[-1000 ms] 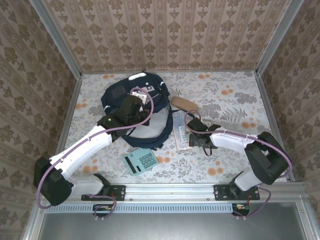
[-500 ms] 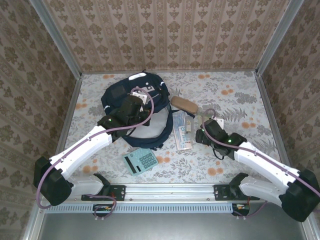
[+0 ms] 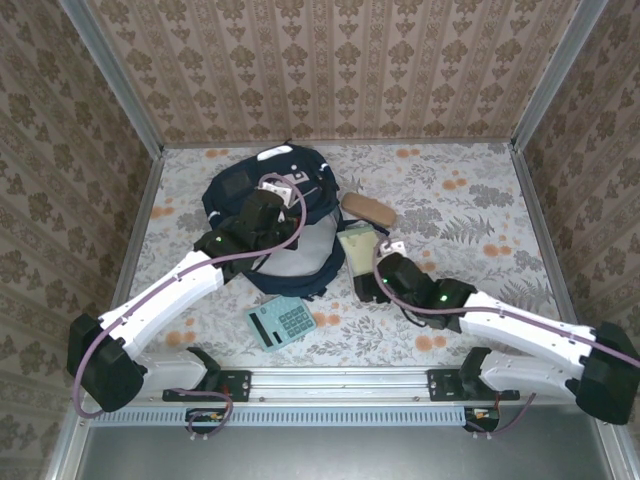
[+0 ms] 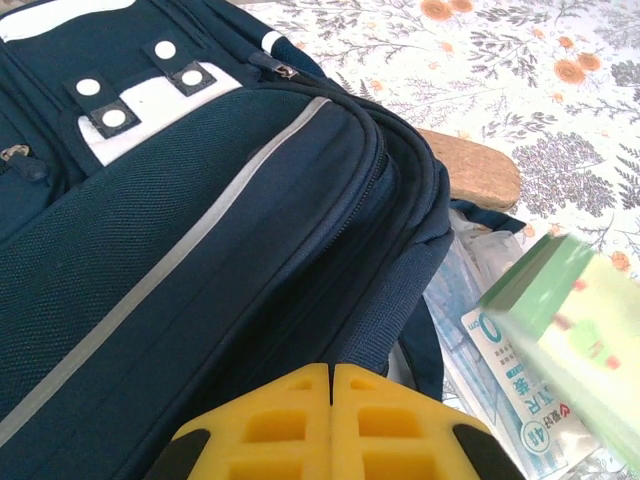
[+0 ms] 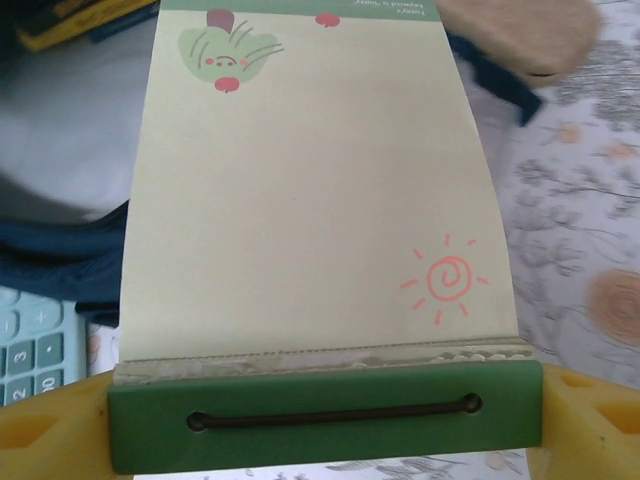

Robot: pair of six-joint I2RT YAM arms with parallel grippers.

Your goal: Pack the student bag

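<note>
On the table, from above: the student bag [image 3: 240, 190] lies left of the middle. My left gripper [image 3: 268, 212] rests on top of it. My right gripper [image 3: 362, 268] is just beside its right edge, carrying the notepad [image 3: 356, 243].
Step in hand: I judge it is bringing the notepad to the bag. The calculator [image 3: 280, 322] and the brown case [image 3: 368, 210] lie outside on the table, so the packing seems early.
At my left wrist, fingers: my two yellow pads [image 4: 280, 425] are pressed together, low against the navy fabric. Whether they pinch a fold, I cannot tell.
At my left wrist, bag: the zip seams run just above my fingers. The notepad shows blurred at the right, over a clear packet [image 4: 510, 390].
At my right wrist, fingers: they are clamped on the green bound edge [image 5: 325, 415] of the notepad, one pad at each side.
At my right wrist, bag: its navy edge and a pale grey part lie at the left, beside the pad's far corner.
Next move: I think the pad must travel left, far edge first, into the bag's mouth. I do not see clearly how wide that mouth is.
</note>
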